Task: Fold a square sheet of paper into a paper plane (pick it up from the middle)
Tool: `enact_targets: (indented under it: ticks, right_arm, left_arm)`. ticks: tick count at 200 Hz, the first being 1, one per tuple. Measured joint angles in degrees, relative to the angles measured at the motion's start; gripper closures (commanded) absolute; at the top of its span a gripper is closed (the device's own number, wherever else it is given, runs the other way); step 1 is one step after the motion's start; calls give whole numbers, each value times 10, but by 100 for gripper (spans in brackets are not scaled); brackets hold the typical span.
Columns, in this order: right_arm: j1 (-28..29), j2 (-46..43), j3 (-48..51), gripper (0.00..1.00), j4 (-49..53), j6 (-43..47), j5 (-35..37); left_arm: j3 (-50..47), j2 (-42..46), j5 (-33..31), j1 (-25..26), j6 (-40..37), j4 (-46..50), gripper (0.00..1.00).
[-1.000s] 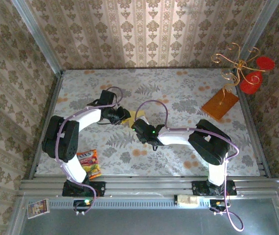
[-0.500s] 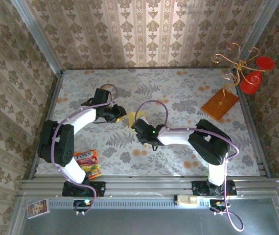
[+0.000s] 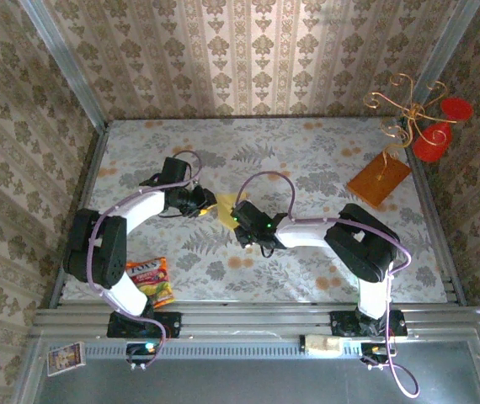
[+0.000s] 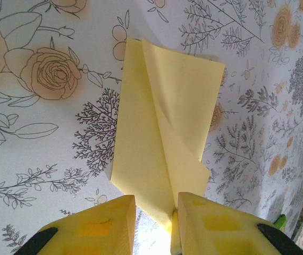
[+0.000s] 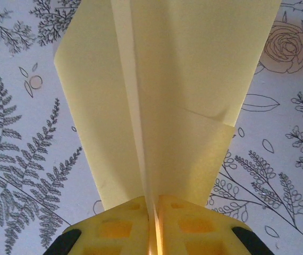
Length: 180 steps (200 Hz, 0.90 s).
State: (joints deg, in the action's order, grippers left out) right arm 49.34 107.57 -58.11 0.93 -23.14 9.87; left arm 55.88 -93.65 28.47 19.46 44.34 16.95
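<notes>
The pale-yellow sheet of paper (image 3: 221, 210) lies folded on the flowered table between my two grippers. In the left wrist view the sheet of paper (image 4: 162, 122) narrows to a point between the fingers of my left gripper (image 4: 156, 201). Those jaws stand apart, and the point rests against the right finger (image 4: 204, 212). In the right wrist view the sheet of paper (image 5: 167, 95) shows a raised centre crease. My right gripper (image 5: 152, 202) is shut on that crease. From above, the left gripper (image 3: 204, 204) is just left of the paper and the right gripper (image 3: 237, 215) just right of it.
An orange-brown board (image 3: 379, 179) lies at the back right under a gold wire stand (image 3: 404, 105) with red discs (image 3: 438, 139). A snack packet (image 3: 152, 280) lies near the left arm's base. Patterned walls close in the table at the left, back and right.
My right gripper has barely moved and its jaws have closed on the crease. The left arm's elbow has swung left, its gripper staying at the paper's left end.
</notes>
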Motion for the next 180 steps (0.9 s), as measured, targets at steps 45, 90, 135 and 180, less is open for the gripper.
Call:
enact_targets:
  ticks: [45,90,135,180]
  right_arm:
    - [-28,-7,35,89,-67,-22,-70]
    - [-64,-8,66,90,-129,-38,-159]
    - [-90,-8,84,90,-161,-38,-222]
    - [-101,-16,90,89,-152,-16,-242]
  left_arm:
    - [-15,8,5,1,6,-26,73]
    - [-43,8,26,17,20,-75,72]
    - [-51,-16,37,45,26,-128,72]
    - [-51,-60,39,62,24,-151,67]
